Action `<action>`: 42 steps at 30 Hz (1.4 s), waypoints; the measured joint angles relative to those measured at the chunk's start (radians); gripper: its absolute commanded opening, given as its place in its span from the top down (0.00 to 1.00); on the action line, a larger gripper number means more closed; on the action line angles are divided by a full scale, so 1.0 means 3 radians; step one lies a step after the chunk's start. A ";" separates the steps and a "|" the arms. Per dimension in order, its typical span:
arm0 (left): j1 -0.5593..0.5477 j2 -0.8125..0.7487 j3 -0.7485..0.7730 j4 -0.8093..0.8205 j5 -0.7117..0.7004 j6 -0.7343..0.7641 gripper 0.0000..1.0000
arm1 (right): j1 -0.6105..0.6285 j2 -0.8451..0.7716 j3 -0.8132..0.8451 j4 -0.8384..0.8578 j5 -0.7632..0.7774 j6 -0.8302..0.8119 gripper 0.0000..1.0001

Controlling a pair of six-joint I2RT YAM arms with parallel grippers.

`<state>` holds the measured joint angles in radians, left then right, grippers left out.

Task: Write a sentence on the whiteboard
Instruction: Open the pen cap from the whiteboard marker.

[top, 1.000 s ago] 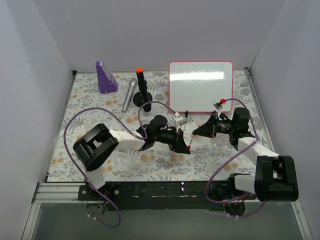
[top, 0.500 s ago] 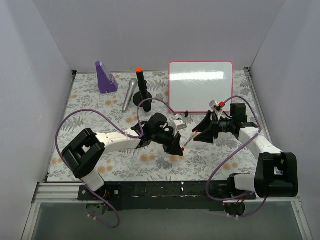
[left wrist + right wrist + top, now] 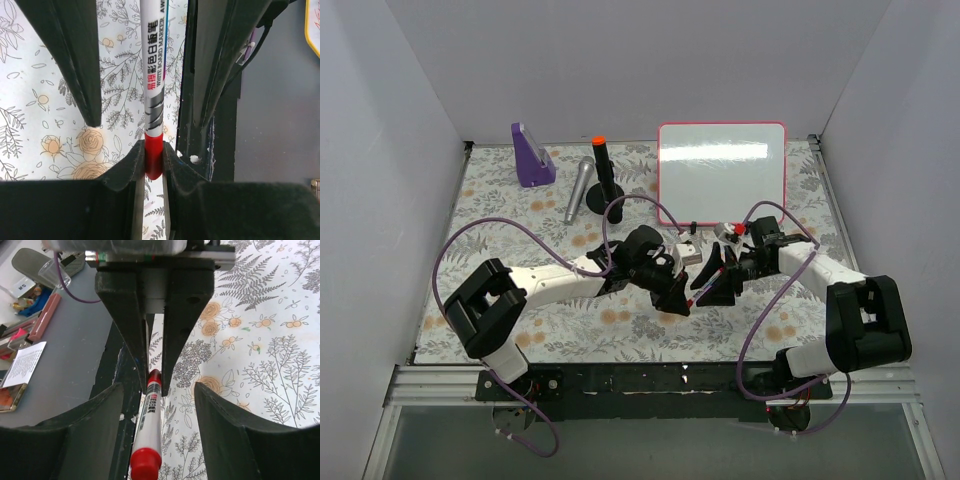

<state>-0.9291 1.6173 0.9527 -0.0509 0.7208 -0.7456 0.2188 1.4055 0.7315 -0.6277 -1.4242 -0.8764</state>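
Marker [image 3: 153, 75]: red end clamped in my left gripper [image 3: 153, 152]; my right gripper [image 3: 157, 390] spread around the barrel. Whiteboard [image 3: 721, 190] unwritten. Probably a handover; next, right closes squarely.

Plain pale panels close the scene in: a back wall [image 3: 640, 60] at the far side, with a left wall [image 3: 370, 200] and a right wall [image 3: 910, 150] flanking it. A floral cloth [image 3: 500, 215], grey leaves and orange blooms on white, spreads between them. A metal rail [image 3: 440, 385] runs along its near edge. The light is soft and even. Beyond that edge, a grey surface [image 3: 65, 340] carries what may be papers and small clutter [image 3: 25, 365].
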 measured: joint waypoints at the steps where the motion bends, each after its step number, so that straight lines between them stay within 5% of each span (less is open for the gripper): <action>1: 0.0000 0.0001 0.0017 0.0003 -0.0003 0.0005 1.00 | 0.0031 0.0015 0.0006 -0.0033 0.0001 -0.0043 0.42; 15: 0.0001 0.0004 -0.0037 0.0095 -0.0085 0.0011 1.00 | 0.0074 0.0081 0.0113 -0.0243 -0.0060 -0.0141 0.65; 42: -0.0005 -0.0061 -0.0172 0.0216 -0.0161 -0.0009 1.00 | 0.0072 0.0099 0.0113 -0.0093 -0.0036 0.0160 0.60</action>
<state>-0.9306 1.5990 0.9012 0.0139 0.6724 -0.7483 0.2405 1.4353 0.7654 -0.6556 -1.4349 -0.8284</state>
